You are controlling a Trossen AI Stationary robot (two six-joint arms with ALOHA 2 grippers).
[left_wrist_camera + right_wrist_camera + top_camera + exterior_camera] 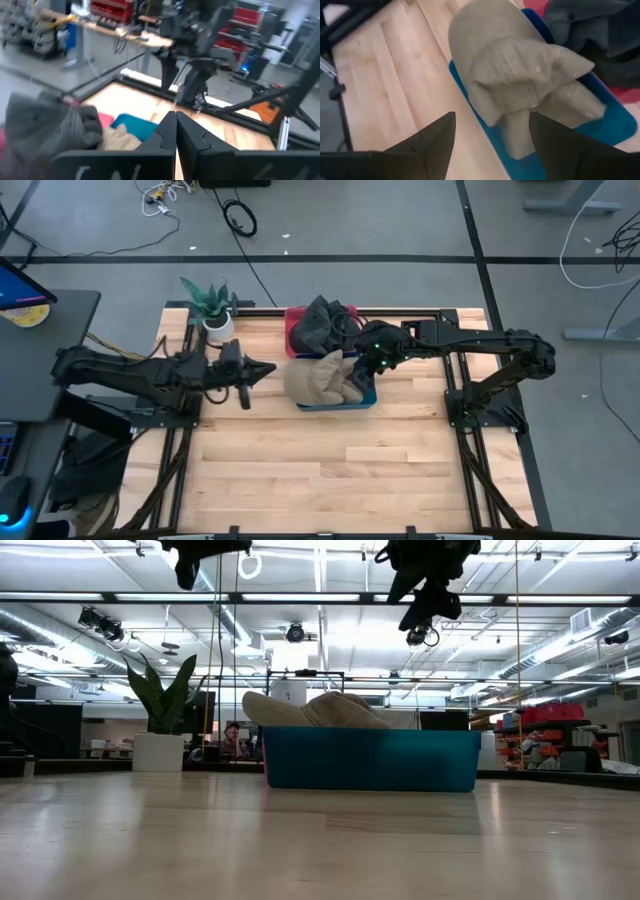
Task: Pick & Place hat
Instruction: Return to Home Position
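Fingers [430,142] of the right gripper [491,117] stood wide apart and empty, which we took as the placing done. The brown caps [520,75] lay heaped in the blue bin [370,760], one brim spilling over its rim. That gripper hovered just above the bin, tipped down, arm stretched across. The left gripper [175,116], fingers pressed together on nothing, hung beside the bin, arm extended level. Behind the bin, the black cap [322,325] filled the red bin [291,330].
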